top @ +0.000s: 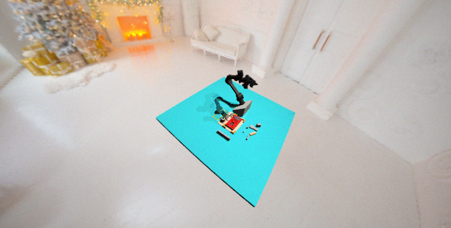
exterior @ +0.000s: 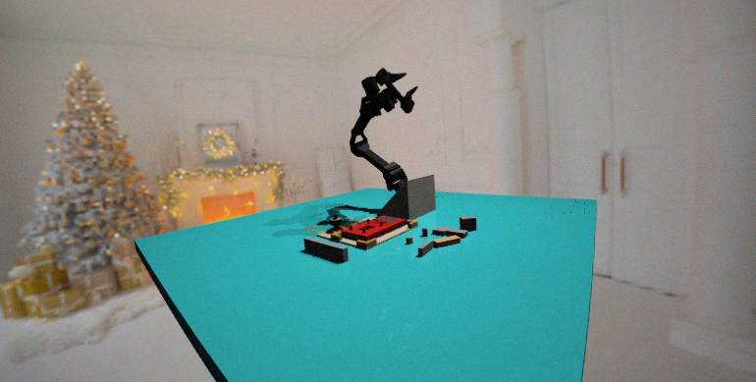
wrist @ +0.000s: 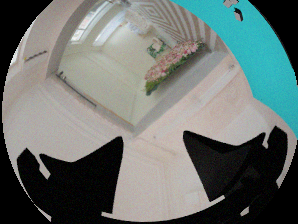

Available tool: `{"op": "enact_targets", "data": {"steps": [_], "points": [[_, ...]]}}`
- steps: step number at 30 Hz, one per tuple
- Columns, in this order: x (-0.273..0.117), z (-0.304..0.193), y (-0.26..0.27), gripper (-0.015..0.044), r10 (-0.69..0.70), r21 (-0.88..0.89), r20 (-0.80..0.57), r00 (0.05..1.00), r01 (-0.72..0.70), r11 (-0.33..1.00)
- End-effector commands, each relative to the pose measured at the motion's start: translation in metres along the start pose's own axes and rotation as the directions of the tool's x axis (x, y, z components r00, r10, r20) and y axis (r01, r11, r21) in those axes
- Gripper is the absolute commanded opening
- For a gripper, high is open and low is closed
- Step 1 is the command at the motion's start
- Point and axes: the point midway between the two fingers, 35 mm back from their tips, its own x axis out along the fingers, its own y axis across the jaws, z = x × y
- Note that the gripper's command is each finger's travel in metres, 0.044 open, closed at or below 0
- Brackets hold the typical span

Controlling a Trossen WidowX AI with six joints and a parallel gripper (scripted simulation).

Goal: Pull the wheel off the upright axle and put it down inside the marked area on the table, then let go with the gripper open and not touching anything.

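The dark wheel (top: 222, 119) (exterior: 335, 221) sits on the upright axle at the left end of the red board (top: 233, 122) (exterior: 370, 228). The yellow outline of the marked area (top: 215, 114) (exterior: 316, 229) lies on the table just beside that end of the board. My gripper (top: 252, 84) (exterior: 403, 85) (wrist: 153, 138) is raised high above the arm's base, far from the wheel, and points away from the table. Its fingers stand apart with nothing between them. The wrist view shows only the room and a strip of the teal table.
A dark bar (top: 223, 135) (exterior: 325, 249) lies in front of the board. Several small blocks (top: 253, 128) (exterior: 449, 231) lie to its right. The grey wedge-shaped arm base (top: 243, 108) (exterior: 417, 196) stands behind the board on the teal table (top: 252, 169) (exterior: 423, 315).
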Motion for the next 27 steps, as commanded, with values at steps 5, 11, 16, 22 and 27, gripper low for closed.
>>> {"op": "enact_targets", "data": {"steps": [5, 11, 16, 22, 27], "points": [[0.008, 0.079, 0.015, 0.03, -0.034, 0.069, 0.286, 0.958, 0.015, 0.998], [0.003, 0.135, 0.02, 0.03, -0.09, 0.138, 0.477, 0.874, 0.027, 0.99], [-0.01, 0.188, 0.024, 0.03, -0.157, 0.201, 0.625, 0.764, 0.037, 0.979], [-0.036, 0.248, 0.02, 0.03, -0.263, 0.291, 0.76, 0.594, 0.05, 0.955], [-0.065, 0.292, 0.011, 0.03, -0.368, 0.381, 0.83, 0.418, 0.056, 0.923]]}}
